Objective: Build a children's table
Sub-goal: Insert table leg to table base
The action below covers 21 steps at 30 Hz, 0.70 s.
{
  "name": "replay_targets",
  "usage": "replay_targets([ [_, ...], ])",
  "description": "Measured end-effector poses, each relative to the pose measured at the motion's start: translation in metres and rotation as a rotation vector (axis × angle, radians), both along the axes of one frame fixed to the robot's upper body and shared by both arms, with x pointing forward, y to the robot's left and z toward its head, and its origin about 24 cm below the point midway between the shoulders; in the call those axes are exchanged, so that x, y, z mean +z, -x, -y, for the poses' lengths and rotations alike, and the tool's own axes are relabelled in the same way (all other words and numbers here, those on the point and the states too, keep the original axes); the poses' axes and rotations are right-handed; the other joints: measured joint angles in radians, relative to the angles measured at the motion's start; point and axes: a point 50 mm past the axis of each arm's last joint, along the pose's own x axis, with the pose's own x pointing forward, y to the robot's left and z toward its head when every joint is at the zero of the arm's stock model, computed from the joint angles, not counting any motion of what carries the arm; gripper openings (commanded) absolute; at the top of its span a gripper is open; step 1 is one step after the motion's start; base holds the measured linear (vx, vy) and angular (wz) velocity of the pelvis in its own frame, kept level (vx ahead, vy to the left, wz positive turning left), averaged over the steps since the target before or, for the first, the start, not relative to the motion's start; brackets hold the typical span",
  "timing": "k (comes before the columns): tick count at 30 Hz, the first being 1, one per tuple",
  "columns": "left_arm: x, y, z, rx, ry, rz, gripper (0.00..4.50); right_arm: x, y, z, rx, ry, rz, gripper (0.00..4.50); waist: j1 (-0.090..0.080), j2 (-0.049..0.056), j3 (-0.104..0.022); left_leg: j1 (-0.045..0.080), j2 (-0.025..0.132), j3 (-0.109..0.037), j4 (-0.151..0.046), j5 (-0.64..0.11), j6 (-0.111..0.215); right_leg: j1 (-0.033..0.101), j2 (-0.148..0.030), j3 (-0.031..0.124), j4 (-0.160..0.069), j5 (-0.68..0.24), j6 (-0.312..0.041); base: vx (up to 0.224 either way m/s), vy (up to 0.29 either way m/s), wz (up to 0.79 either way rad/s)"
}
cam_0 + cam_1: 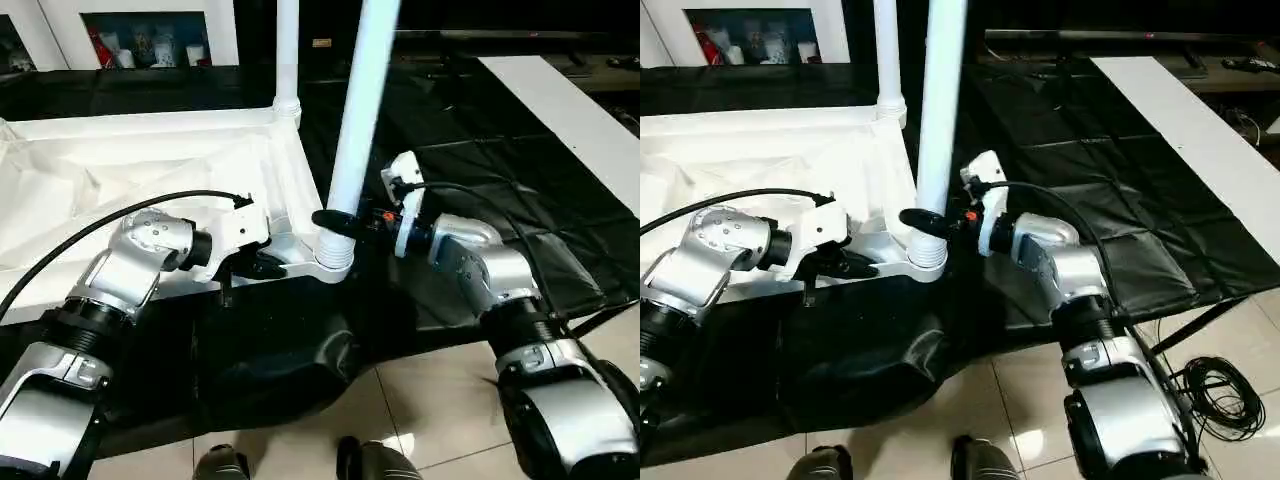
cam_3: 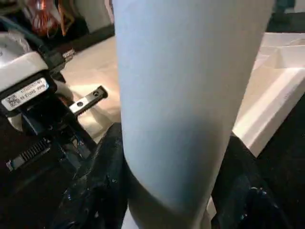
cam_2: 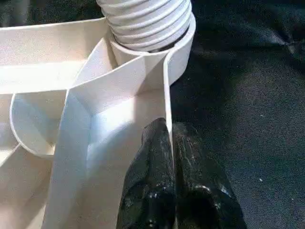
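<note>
In the left eye view, we see the children's table (image 1: 150, 160) lying upside down on a black sheet (image 1: 500, 180), its ribbed underside facing up. At the near corner a white leg (image 1: 362, 100) stands almost upright, its long axis vertical with a slight lean, and its threaded foot sits in the round corner socket (image 1: 336, 262). The right claw (image 1: 345, 220) grasps this leg just above the socket, one black finger on each side, so the leg is directly between its fingers. The left claw (image 1: 262, 266) is clenched on the table's edge wall just beside the same socket. A second leg (image 1: 287, 50) already stands in the far corner.

In the right eye view, we find the same arrangement: the right arm reaches the leg from the side, the left arm holds the frame. We judge that the coming move is a turn of the leg about its own vertical axis, and the right claw is the one placed for it.

In the left wrist view, the fingers (image 3: 157, 181) pinch the thin wall, and the socket holds the ribbed leg end.

In the right wrist view, the leg fills the gap between the right fingers (image 2: 100, 191).
</note>
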Motion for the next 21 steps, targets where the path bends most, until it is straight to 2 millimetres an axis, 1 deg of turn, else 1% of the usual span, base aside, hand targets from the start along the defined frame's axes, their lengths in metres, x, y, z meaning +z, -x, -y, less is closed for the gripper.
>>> replay_targets([
  [3,0.0,0.0,0.0,0.0,0.001,0.002,0.0,-0.005,0.003,0.003,-0.024,-0.042,0.001,1.85,0.001,0.001,-0.001,0.0,0.0,0.0,0.0,0.0,0.0,0.0,0.0,0.0,0.0,0.0,0.0,0.0,0.0,0.0],
  [6,-0.001,0.0,0.002,0.0,0.006,0.003,0.0,-0.011,0.008,0.004,-0.043,-0.069,0.019,1.85,0.007,0.002,-0.003,0.002,0.0,0.0,-0.001,0.0,0.0,0.002,0.0,0.0,-0.001,0.0,0.0,0.0,0.0,0.0],
  [10,-0.002,-0.001,0.001,0.006,0.004,-0.002,0.0,-0.018,0.014,0.005,-0.066,-0.067,0.059,1.85,0.007,0.003,-0.004,0.005,0.0,-0.001,-0.001,0.0,0.0,0.006,0.0,-0.001,-0.002,-0.002,0.003,0.0,0.0,0.0],
  [12,-0.004,-0.001,0.0,0.01,0.001,-0.007,0.0,-0.019,0.016,0.002,-0.057,-0.03,0.095,1.85,0.006,0.006,-0.006,0.008,0.0,-0.001,-0.001,0.0,0.0,0.009,0.0,-0.001,-0.003,-0.003,0.005,0.0,0.0,0.0],
  [15,-0.006,-0.001,0.0,0.011,-0.005,-0.015,0.0,-0.017,0.017,-0.001,-0.032,0.035,0.128,1.85,0.003,0.005,-0.006,0.016,0.0,-0.001,-0.004,0.0,0.0,0.015,0.0,-0.001,-0.004,-0.006,0.008,0.0,0.0,0.0],
  [21,-0.008,-0.001,-0.001,0.012,-0.019,-0.02,0.0,-0.012,0.016,-0.009,0.029,0.148,0.176,1.85,-0.002,0.002,-0.017,0.017,0.0,-0.002,-0.006,0.0,0.0,0.015,0.0,-0.001,-0.004,-0.007,0.009,0.0,0.0,0.0],
])
